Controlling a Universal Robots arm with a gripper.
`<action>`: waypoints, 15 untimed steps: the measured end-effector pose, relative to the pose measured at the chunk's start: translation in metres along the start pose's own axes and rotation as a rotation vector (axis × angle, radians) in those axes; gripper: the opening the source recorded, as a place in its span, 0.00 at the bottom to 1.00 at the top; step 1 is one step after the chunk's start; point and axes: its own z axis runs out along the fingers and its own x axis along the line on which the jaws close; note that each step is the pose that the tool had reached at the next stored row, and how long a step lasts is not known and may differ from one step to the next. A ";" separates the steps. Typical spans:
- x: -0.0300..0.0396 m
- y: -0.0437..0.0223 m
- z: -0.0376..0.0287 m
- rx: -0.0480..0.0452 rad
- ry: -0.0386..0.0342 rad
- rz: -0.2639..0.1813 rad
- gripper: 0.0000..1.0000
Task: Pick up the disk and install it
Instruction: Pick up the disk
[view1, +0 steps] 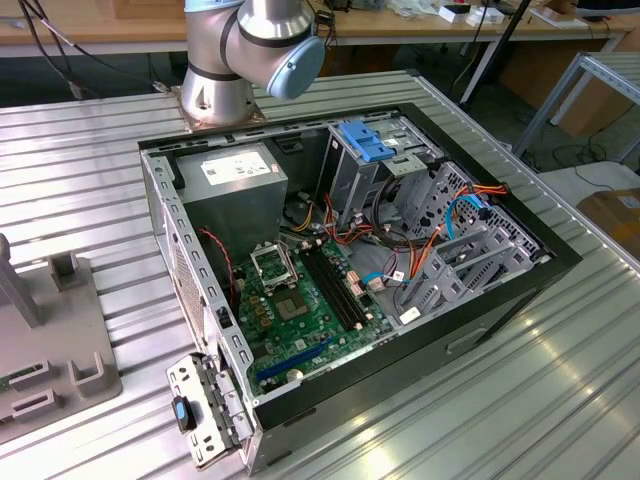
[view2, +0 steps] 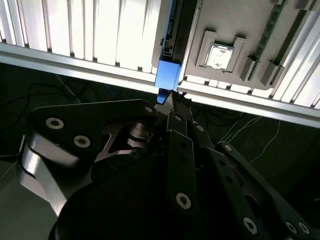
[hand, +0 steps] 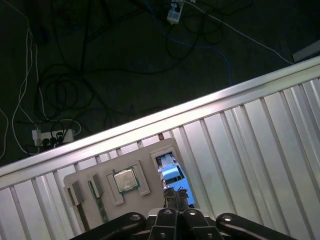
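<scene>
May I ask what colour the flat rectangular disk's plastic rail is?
The disk rail is bright blue; the second wrist view shows it best.

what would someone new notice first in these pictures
Most striking in the exterior view is the open computer case lying on the ribbed metal table, its green motherboard and orange cables exposed. In the first wrist view the gripper hangs right at the disk, bright blue at its rails, which sits in a grey tray near the table's edge.

Blue-railed disk (view2: 167, 75), ribbed silver table (view1: 80, 170)
</scene>
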 end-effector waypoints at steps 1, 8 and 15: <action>0.0000 0.0000 0.0000 -0.0004 0.0008 -0.020 0.11; 0.0000 0.0000 0.0000 -0.0029 0.0052 -0.121 0.11; 0.0000 0.0000 0.0000 -0.0030 0.0055 -0.129 0.11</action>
